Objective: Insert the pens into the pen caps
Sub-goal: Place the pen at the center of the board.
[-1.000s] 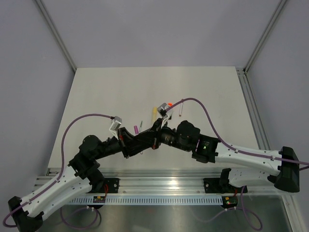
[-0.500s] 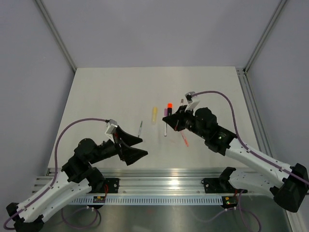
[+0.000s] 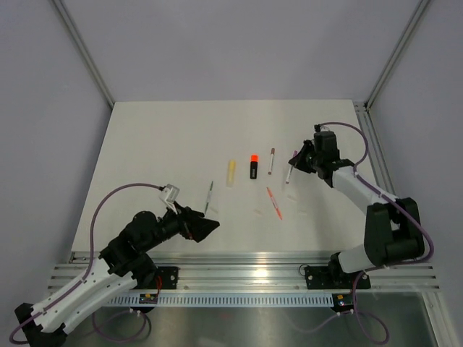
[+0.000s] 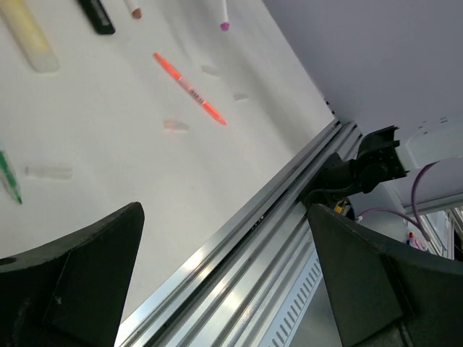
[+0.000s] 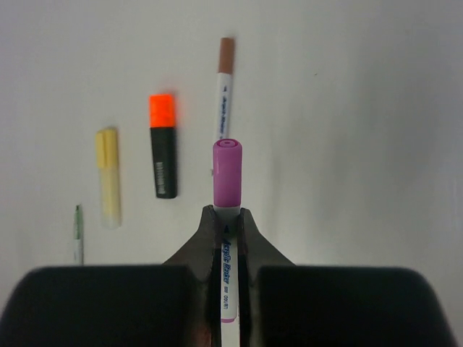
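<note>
My right gripper (image 5: 227,219) is shut on a white pen (image 5: 227,282) that wears a purple cap (image 5: 227,173); from above it (image 3: 296,162) sits at the far right of the table. In a row to its left lie a brown-capped white pen (image 3: 272,160), a black highlighter with an orange end (image 3: 254,166), a pale yellow highlighter (image 3: 231,172) and a thin grey pen (image 3: 208,196). An orange-red pen (image 3: 274,202) lies nearer. Small pale caps (image 4: 176,125) rest beside it. My left gripper (image 3: 201,225) is open and empty above the near left.
A metal rail (image 3: 246,262) runs along the table's near edge, under my left fingers (image 4: 79,282). Grey walls and frame posts (image 3: 394,54) close in the back and sides. Purple cables loop from both wrists.
Both grippers met at the table's middle a second ago. My left gripper opened and came down a little. My right arm carried the purple-capped pen to the far right.
</note>
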